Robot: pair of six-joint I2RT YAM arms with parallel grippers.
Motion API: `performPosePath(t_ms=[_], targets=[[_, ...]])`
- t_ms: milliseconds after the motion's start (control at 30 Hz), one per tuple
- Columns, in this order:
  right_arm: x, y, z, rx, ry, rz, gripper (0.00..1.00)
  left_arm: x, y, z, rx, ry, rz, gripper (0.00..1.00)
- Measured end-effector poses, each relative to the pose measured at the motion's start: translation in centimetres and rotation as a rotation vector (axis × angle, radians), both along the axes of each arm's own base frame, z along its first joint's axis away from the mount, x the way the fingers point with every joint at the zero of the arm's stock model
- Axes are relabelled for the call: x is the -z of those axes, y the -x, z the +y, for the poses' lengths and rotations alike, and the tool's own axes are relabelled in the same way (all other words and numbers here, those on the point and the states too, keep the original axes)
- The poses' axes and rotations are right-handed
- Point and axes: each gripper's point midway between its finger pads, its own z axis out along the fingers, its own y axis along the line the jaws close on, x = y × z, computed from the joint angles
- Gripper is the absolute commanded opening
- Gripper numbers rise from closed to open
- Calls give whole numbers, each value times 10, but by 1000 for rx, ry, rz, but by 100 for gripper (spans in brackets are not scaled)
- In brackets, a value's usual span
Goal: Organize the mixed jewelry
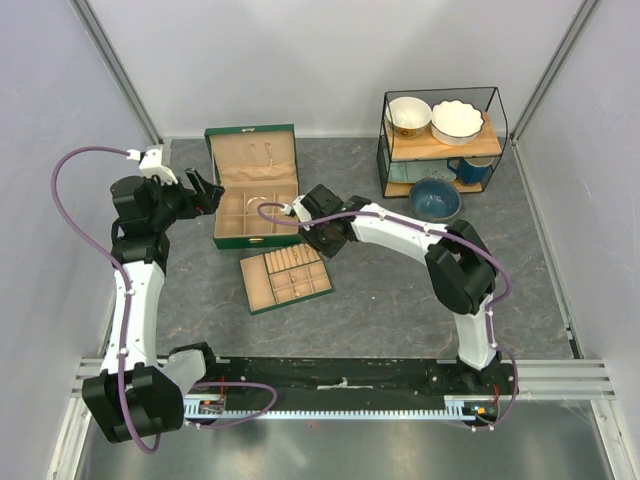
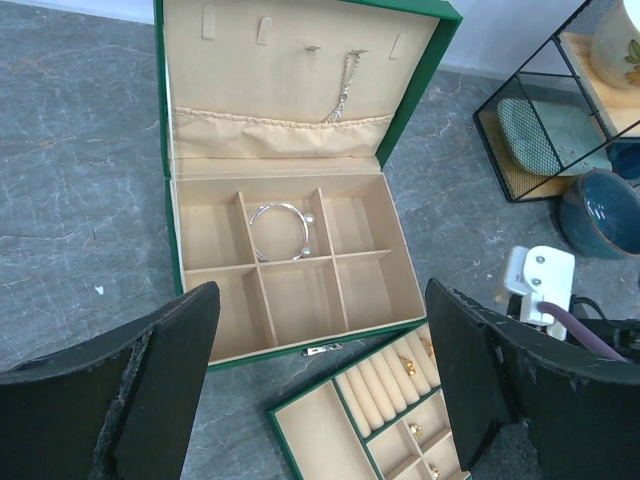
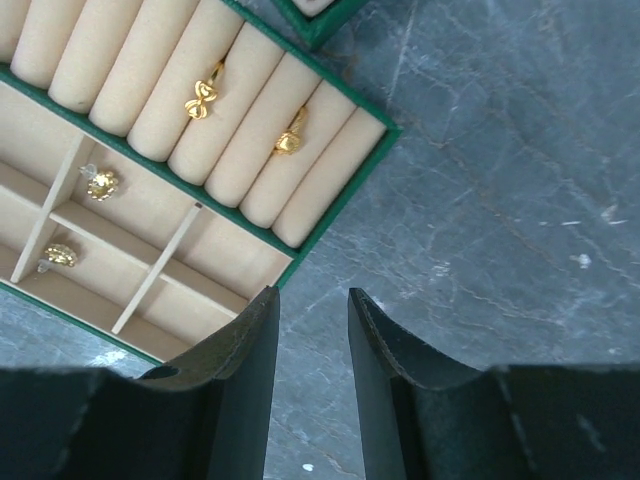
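Near tray (image 3: 335, 207) edge: right hand (image 3: 311, 295) part-open, empty.

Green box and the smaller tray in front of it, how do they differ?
The green box has a lid standing open; the tray has none. The box has plain compartments, with a silvery bangle in the back middle one; the tray has ring rolls holding gold rings. The tray lies turned at an angle to the box. Both are green outside, tan inside.
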Motion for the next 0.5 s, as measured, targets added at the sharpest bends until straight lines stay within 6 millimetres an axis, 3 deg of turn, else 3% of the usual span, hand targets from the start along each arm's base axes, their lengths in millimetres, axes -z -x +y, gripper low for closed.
performPosePath(t_ms=[500], targets=[[30, 19, 2, 11, -13, 130, 41, -2, 1, 0, 0, -1, -6, 91]])
